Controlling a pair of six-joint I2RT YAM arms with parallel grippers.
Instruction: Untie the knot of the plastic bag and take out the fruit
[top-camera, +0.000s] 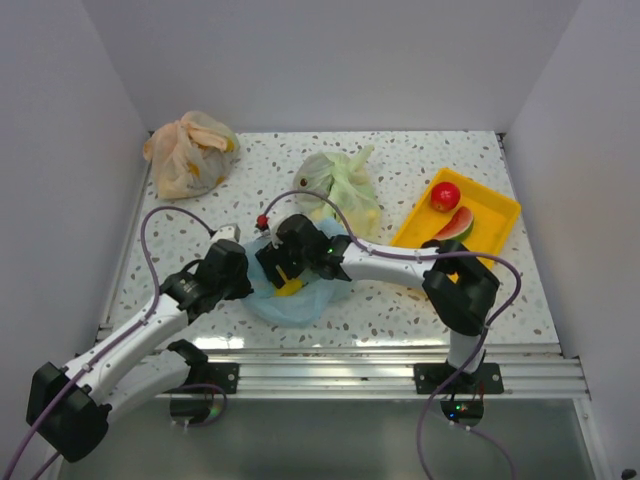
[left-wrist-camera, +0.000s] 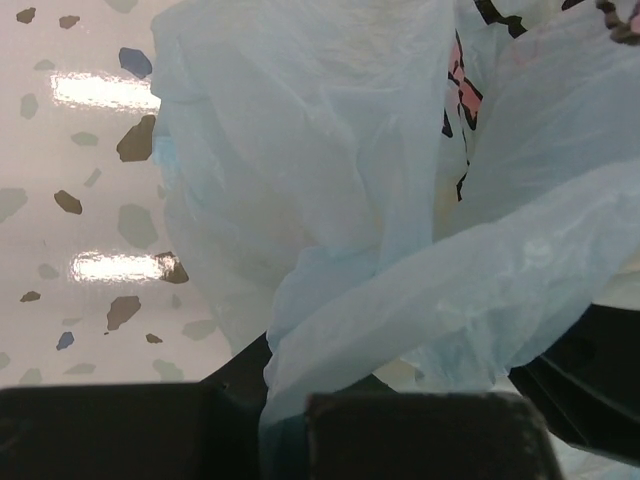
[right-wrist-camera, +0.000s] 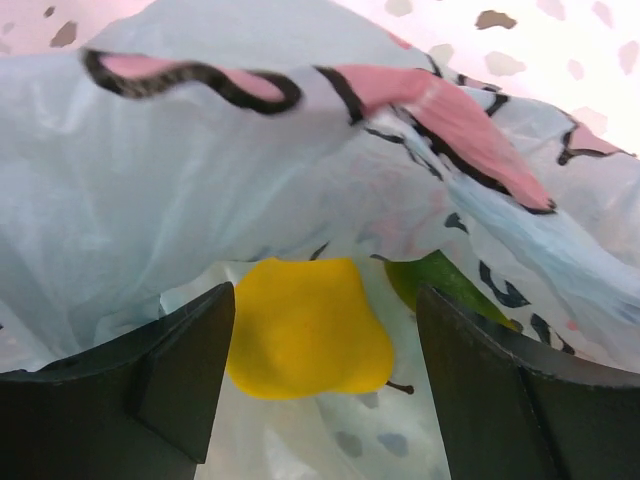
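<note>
Now | left gripper (left-wrist-camera: 285, 425) pinched tight on an edge of the blue bag (top-camera: 290, 305), I reckon to hold its mouth open; right gripper (right-wrist-camera: 322, 315) spread astride the yellow pear (right-wrist-camera: 300, 335) inside, ready to close; bag lies mid table (top-camera: 420, 160)

Bags on the table (top-camera: 420, 160): three, namely one orange bag (top-camera: 190, 152), one pale green bag (top-camera: 340, 185) and one light blue bag (top-camera: 290, 300). Trays: one yellow tray (top-camera: 500, 215). Fruit on it: at least three, a red apple (top-camera: 446, 196), a watermelon slice (top-camera: 458, 226) and a dark fruit partly hidden by the right arm. Fruit seen inside the light blue bag: two, a yellow pear (right-wrist-camera: 305, 330) and a green fruit (right-wrist-camera: 440, 285).
</note>
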